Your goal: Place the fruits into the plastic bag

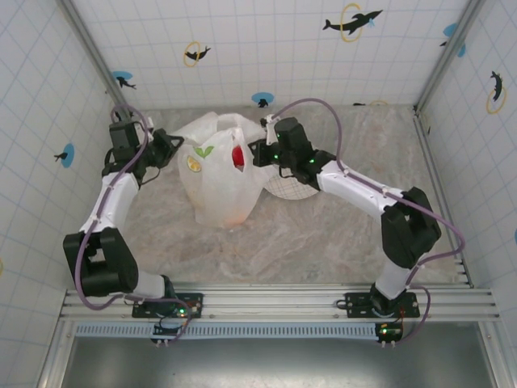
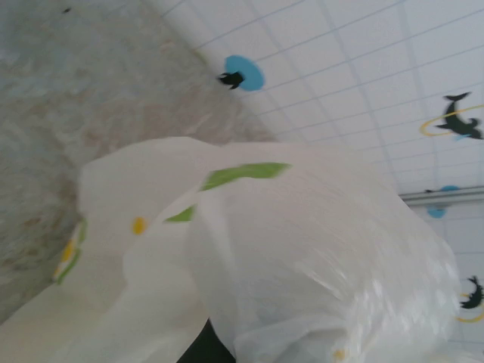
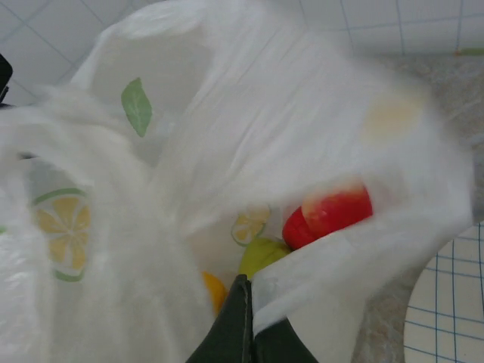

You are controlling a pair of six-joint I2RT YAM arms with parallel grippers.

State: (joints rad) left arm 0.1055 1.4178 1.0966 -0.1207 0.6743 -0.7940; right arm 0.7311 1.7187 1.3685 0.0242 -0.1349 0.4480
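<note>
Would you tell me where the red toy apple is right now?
The red toy apple lies inside the white crinkly plastic bag, beside a yellow-green fruit, seen from the right wrist.

**Plastic bag** (image 1: 216,184): white, translucent, crinkled, printed with lemon slices and green leaves. Stands raised at the middle of the worktop (image 1: 323,234), mouth drawn open at the top, lower end on the surface.

**Fruits**, all inside the bag:
- red apple (image 3: 329,214), against the bag wall
- yellow-green pear (image 3: 261,255), just beside and below the apple
- orange (image 3: 214,291), lower, partly hidden by a fold
</note>
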